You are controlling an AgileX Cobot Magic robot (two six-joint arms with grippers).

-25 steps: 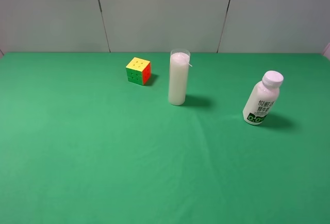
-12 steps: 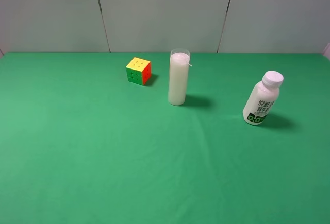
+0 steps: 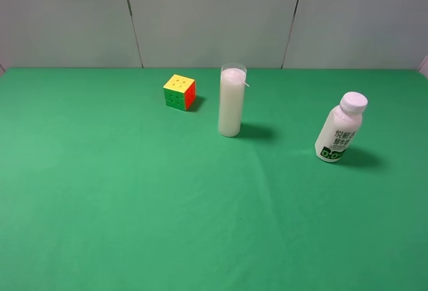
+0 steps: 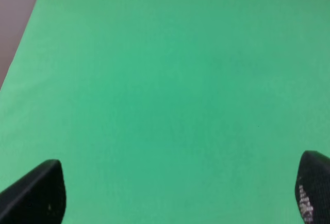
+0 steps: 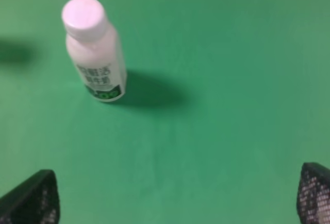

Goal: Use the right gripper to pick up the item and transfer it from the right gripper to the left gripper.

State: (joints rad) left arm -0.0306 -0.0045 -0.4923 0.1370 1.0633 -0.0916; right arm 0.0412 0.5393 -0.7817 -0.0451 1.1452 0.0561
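The right hand [image 5: 172, 195] is spread wide, its two black fingertips at opposite sides of the wrist view, and it holds nothing. Green worktop [image 3: 134, 204] lies between those fingertips and the bottle [image 5: 95, 54], which stands apart from the hand, on its base with its white cap up and its green-and-black label facing the camera. A dark shadow [image 5: 152, 92] falls on the cloth beside it.

The left hand [image 4: 175, 193] is likewise spread, both fingertips far apart and nothing between them but bare green cloth.

In the high view the bottle stands near the right edge of the worktop, in its far half. The tall white candle [image 3: 231, 104] in clear glass stands upright about midway between the left and right edges, well apart from the bottle. The puzzle cube [image 3: 179, 91] sits near the candle, on its left, closer to the far edge. A grey panelled wall [image 3: 214, 17] rises behind that far edge.
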